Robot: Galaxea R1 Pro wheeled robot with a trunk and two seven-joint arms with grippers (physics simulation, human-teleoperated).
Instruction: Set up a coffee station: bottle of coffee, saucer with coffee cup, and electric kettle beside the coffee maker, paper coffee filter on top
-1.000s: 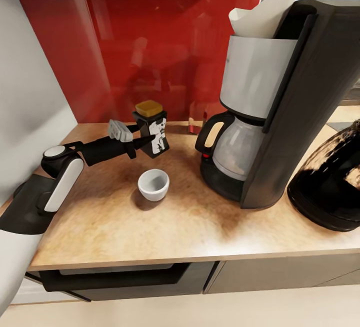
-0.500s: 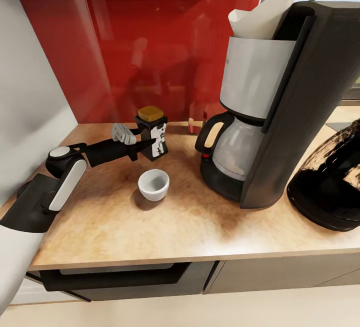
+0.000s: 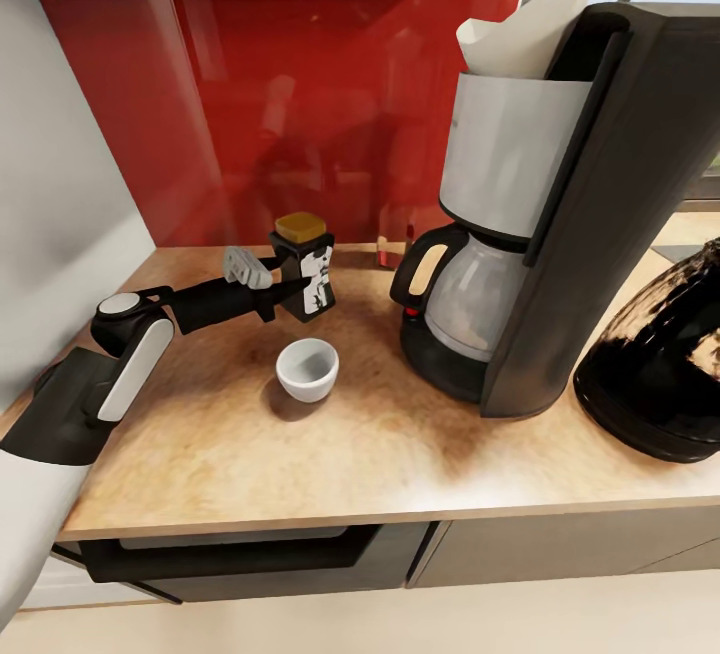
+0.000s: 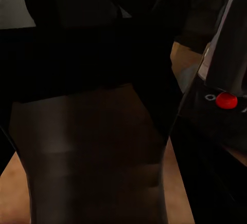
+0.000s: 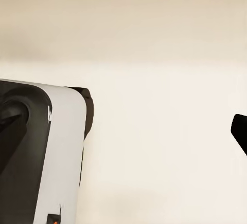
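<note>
Since a second ago the left arm has carried the bottle of coffee (image 3: 303,267) slightly lower and to the right; over the last half second nothing has shifted. Left gripper (image 3: 283,279) is clamped on the bottle, which tilts a little at the back of the kitchen countertop (image 3: 330,454); contact with the wood cannot be confirmed. Left wrist view: dark jar body (image 4: 92,152) close up, red button (image 4: 226,100) of the machine beyond. Coffee cup (image 3: 307,370) stands upright just in front of the bottle, no saucer under it. Coffee maker (image 3: 560,204) stands to the right with the paper coffee filter (image 3: 525,29) in its white basket. Electric kettle (image 3: 665,359) sits just beside it at far right. Right gripper state: cannot tell.
</note>
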